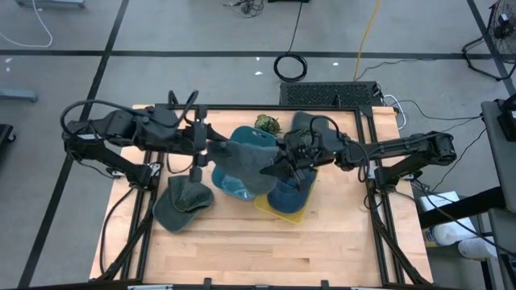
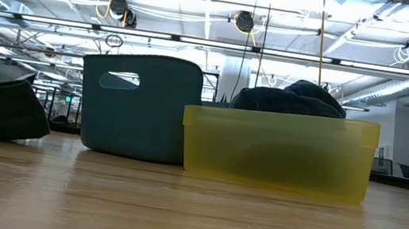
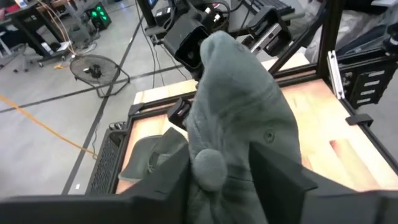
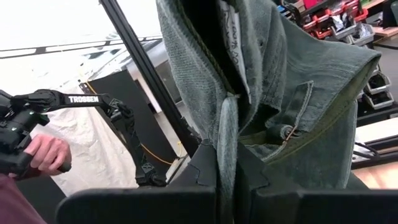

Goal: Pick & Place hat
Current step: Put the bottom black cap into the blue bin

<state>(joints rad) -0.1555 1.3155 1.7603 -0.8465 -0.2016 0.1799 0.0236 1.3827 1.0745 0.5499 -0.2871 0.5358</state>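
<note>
High view, soft grey-green fabric hat [image 1: 246,157] stretched between left end effector [image 1: 211,151] and right end effector [image 1: 282,163], only the right clamped on it, the left still closing.

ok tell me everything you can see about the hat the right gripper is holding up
The grey-green hat hangs above the bins, stretched between the left gripper and the right gripper, only the right shut on it, the left still closing. It looks like soft, washed cotton, limp and folded, with a fabric button on its crown, a stitched eyelet, an inner label and a metal-buckled back strap. It hangs clear of the teal bin and the yellow bin.
</note>
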